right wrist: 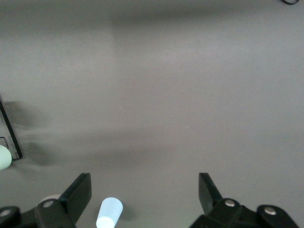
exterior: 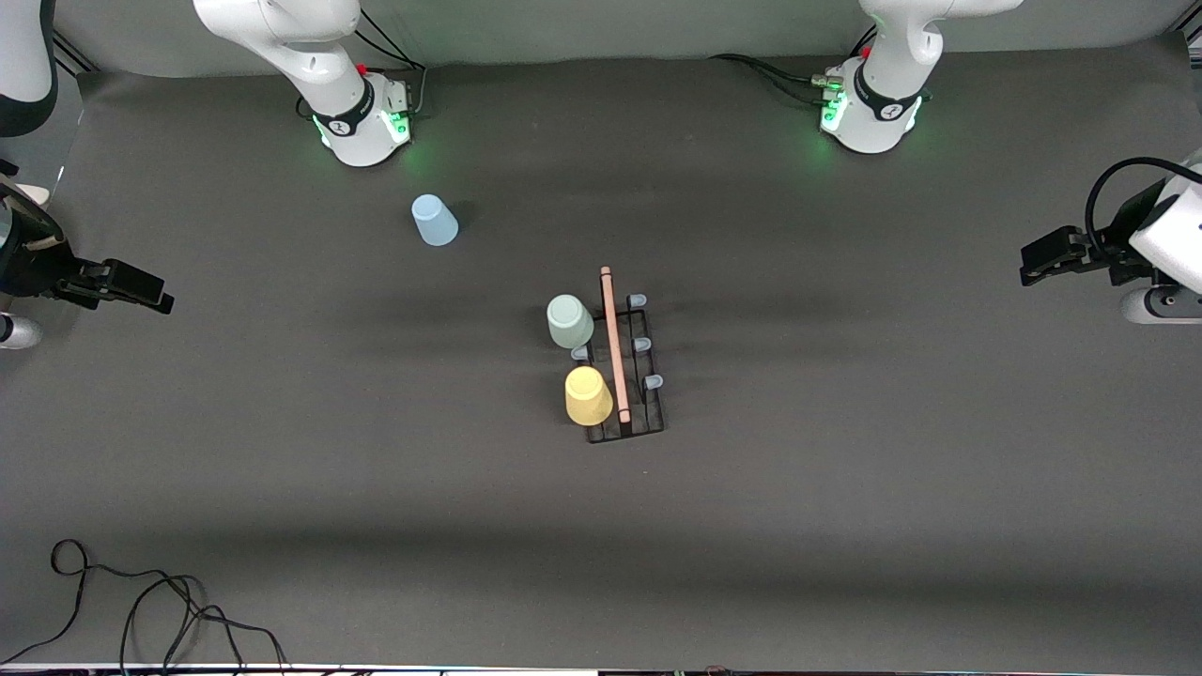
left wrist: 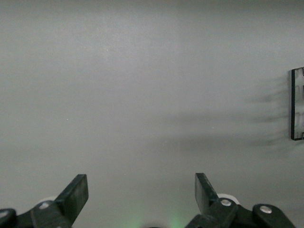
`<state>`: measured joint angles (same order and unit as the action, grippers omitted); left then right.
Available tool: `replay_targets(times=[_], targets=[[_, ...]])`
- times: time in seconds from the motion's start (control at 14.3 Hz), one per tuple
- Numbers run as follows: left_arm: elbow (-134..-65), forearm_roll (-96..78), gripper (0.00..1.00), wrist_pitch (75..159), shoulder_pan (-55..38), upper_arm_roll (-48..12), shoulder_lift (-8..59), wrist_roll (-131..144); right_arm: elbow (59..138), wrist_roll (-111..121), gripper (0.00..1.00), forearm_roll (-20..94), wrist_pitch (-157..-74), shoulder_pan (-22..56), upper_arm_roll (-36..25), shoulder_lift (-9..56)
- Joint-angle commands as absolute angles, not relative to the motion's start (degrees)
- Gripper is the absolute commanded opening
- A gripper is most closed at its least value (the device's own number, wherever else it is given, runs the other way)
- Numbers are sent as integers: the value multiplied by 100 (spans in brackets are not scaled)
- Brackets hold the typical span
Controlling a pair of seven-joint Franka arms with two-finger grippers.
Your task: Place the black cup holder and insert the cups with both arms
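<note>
Rack on bench, two cups mounted, both arms parked at the bench ends.

I see the black cup holder (exterior: 624, 376) standing mid-bench with the grey-green cup (exterior: 570, 321) and the yellow cup (exterior: 588, 395) upside down on its prongs toward the right arm's end. The light blue cup (exterior: 434, 221) stands apart on the bench (exterior: 845, 526), nearer the right arm's base. The left gripper (left wrist: 141, 192) and the right gripper (right wrist: 144, 190) hover over bare bench, fingers released and empty.
</note>
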<state>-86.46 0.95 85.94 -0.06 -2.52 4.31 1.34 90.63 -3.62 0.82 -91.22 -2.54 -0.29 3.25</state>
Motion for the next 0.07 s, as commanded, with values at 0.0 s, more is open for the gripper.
replay_targets(times=[0.0], targets=[[-8684,70,100,8613,18,-246,325,88,9114,-325,100,-44,-9211,-211,-44,272]])
